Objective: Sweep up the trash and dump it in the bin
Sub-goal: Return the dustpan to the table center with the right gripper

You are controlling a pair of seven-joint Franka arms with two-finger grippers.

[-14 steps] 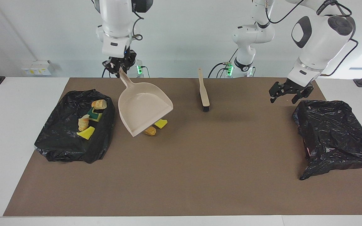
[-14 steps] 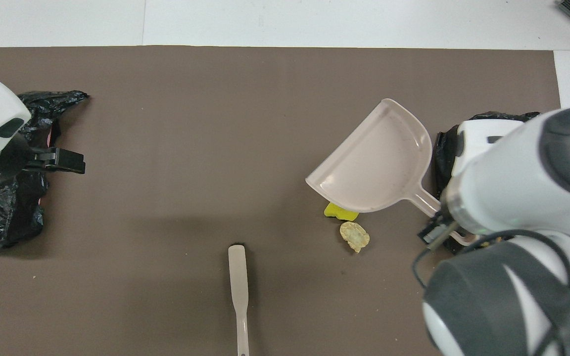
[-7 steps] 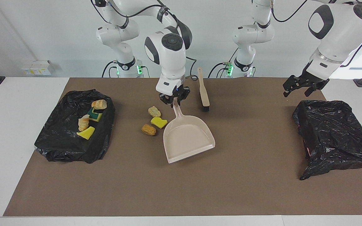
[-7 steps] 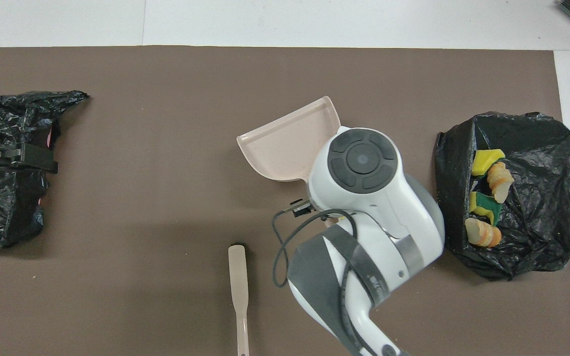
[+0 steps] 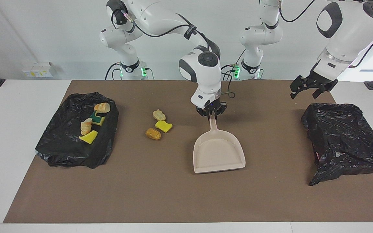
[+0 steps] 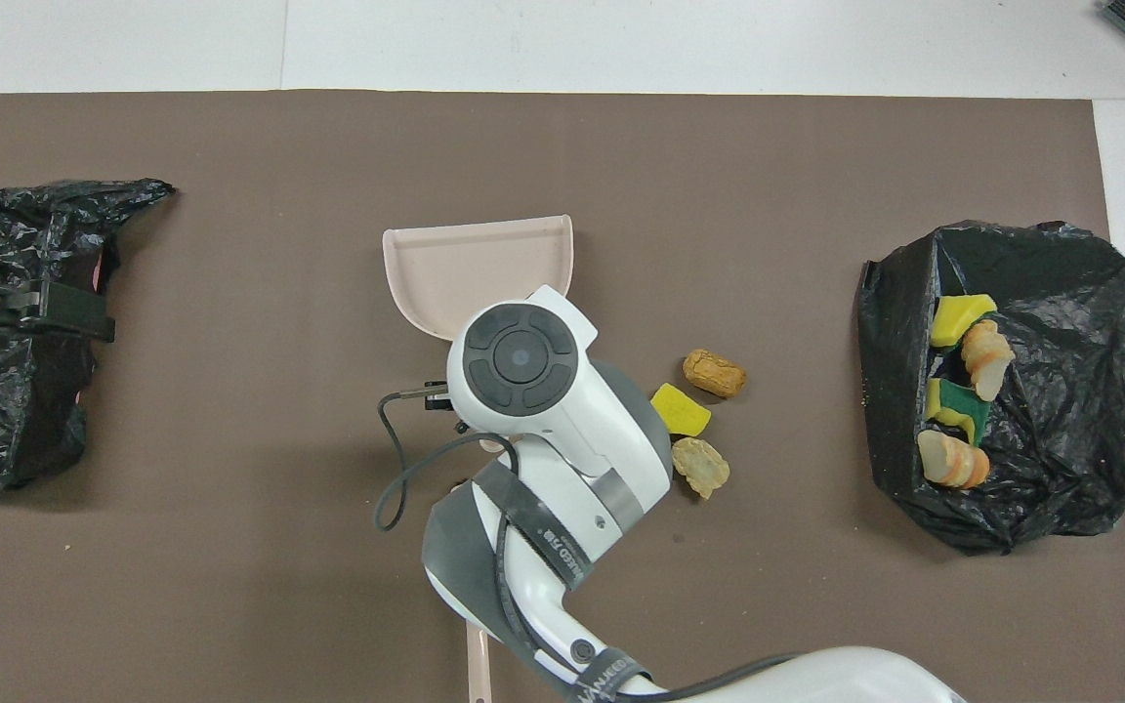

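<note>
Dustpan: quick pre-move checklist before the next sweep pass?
1. Right pincer shut on the dustpan handle: ok.
2. Dustpan flat on the mat: not ok, still held above it; mouth facing away from the robots: ok.
3. Dustpan empty: ok.
4. Three loose trash pieces still on the mat, beside the dustpan toward the right arm's end, not in front of its mouth: not ok.
5. Brush in hand: not ok; only part of it shows under the right arm in the overhead view, and the left pincer is open and empty over the mat by the empty bag.
6. Bin bag holding earlier trash open: ok.
</note>
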